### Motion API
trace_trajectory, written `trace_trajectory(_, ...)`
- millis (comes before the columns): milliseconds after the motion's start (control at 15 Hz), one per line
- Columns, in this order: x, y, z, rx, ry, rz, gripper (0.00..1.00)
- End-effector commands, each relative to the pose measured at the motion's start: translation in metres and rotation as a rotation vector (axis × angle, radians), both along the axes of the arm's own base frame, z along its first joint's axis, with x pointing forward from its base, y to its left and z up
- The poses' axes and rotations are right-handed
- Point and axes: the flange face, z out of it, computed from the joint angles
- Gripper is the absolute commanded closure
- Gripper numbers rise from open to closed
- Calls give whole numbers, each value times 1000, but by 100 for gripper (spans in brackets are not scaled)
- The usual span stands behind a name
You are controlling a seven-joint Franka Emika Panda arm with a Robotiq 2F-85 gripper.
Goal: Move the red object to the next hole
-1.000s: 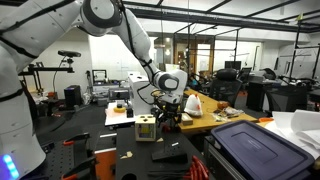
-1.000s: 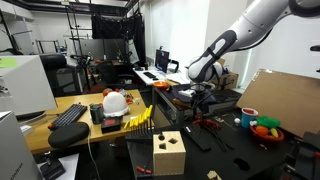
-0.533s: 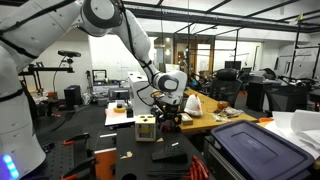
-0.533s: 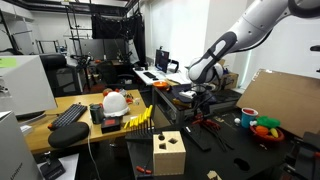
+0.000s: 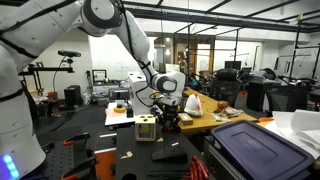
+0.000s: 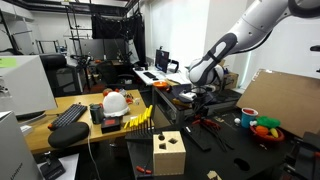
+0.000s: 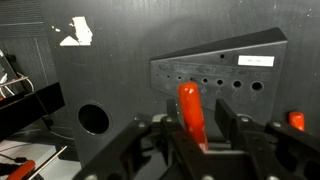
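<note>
I am at the grasping step: jaws flank the red peg (image 7: 191, 112) in the grey block (image 7: 250, 75), clenched or not I cannot tell; next, lift it straight up.

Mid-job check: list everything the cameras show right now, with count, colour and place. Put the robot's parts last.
peg: one, red, upright in front of the grey panel, lower end hidden
grey panel: one, grey, with a row of small holes, behind the peg
orange-red piece: one, at the right edge of the wrist view, too cut off to identify
wooden block: one, light wood with holes of different shapes, on the dark table in both exterior views
hard hat: one, white, on the wooden desk
keyboard: one, black, on the desk beside the hard hat
bin: one, dark blue, foreground
arm: one, white
gripper: one, dark, fingers either side of the peg; contact unclear
</note>
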Motion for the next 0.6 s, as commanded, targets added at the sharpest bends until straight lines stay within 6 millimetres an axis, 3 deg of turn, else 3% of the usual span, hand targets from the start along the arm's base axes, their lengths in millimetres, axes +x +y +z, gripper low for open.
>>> trace_trajectory(0,-7,3,7,-26,-22,36,87)
trace_trajectory(133,-9,5,8,-38,-24,55,99)
trace_trajectory(533,-12,11,14,-63,-32,96,98)
